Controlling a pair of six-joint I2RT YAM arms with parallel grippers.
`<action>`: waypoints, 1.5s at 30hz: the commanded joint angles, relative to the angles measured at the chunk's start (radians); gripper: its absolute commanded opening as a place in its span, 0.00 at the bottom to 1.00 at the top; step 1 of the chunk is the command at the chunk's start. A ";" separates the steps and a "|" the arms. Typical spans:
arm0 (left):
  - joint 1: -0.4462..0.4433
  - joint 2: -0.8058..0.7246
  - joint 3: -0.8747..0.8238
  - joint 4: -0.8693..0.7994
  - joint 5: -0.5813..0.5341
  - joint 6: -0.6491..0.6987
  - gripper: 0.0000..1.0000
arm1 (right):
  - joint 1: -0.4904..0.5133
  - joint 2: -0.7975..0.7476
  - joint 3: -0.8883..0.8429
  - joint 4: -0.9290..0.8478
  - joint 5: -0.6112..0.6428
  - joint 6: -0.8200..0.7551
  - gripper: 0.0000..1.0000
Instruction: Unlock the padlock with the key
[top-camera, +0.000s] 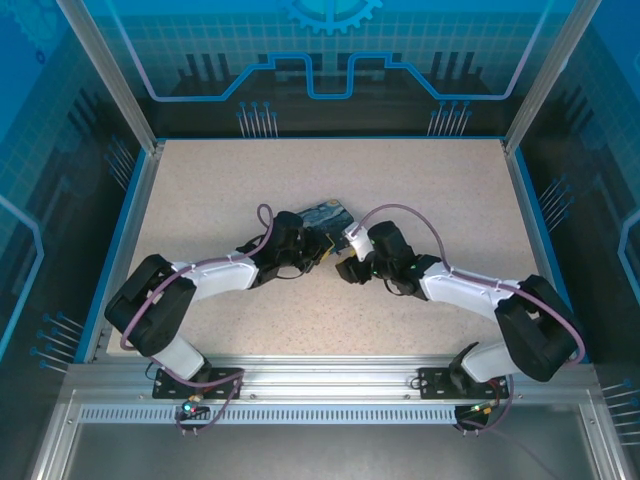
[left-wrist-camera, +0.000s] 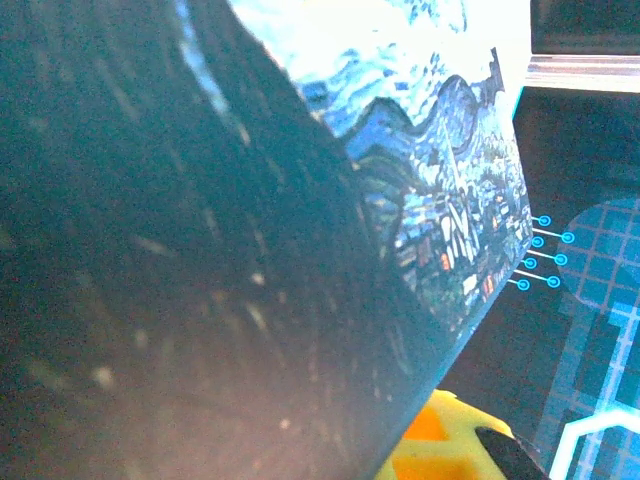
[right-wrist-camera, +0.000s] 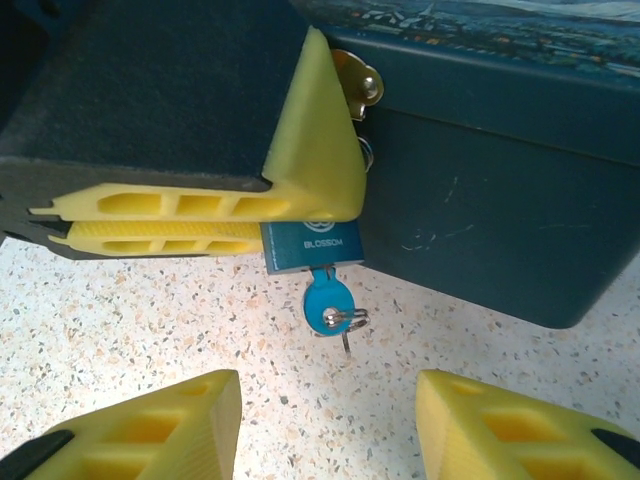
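1. **Progress.** We see the key (right-wrist-camera: 328, 300), blue-headed and carrying a small metal ring, hanging from the underside of the padlock (right-wrist-camera: 310, 246). We judge it seated in the keyhole, so insertion looks done.
2. **Position of the task's things.** The padlock hangs below the brass hasp (right-wrist-camera: 358, 85) on the front wall of the box (right-wrist-camera: 480, 200). It sits well above the speckled surface (right-wrist-camera: 150, 320), and the key points down toward that surface.
3. **Left claw** (right-wrist-camera: 335, 215). Its yellow fingers are pressed nearly together. We read them as pinching the padlock body from the side, which steadies it against the box.
4. **Right claw** (right-wrist-camera: 328, 385). It is spread, with nothing between its fingers. It hovers near the key head, facing it, and does not touch it.
5. **What is left.** In our judgement the right claw has yet to close on the key head and turn it so that the shackle releases. The shackle is mostly hidden behind the left claw's finger, so we cannot tell whether it has sprung.
6. **Container.** The container here is the box, dark blue with a swirling painted scene on its lid. The lid is down and the hasp lies across its front, so we cannot see the contents.
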 joint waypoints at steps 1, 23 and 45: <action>0.007 -0.031 0.043 -0.010 0.033 0.029 0.00 | 0.015 0.022 0.022 0.049 0.005 -0.015 0.50; 0.007 -0.017 0.067 -0.025 0.044 0.035 0.00 | 0.019 0.134 0.101 0.044 0.016 -0.056 0.39; 0.009 0.019 0.074 -0.069 0.029 0.094 0.00 | -0.033 0.130 0.158 -0.039 -0.230 -0.001 0.00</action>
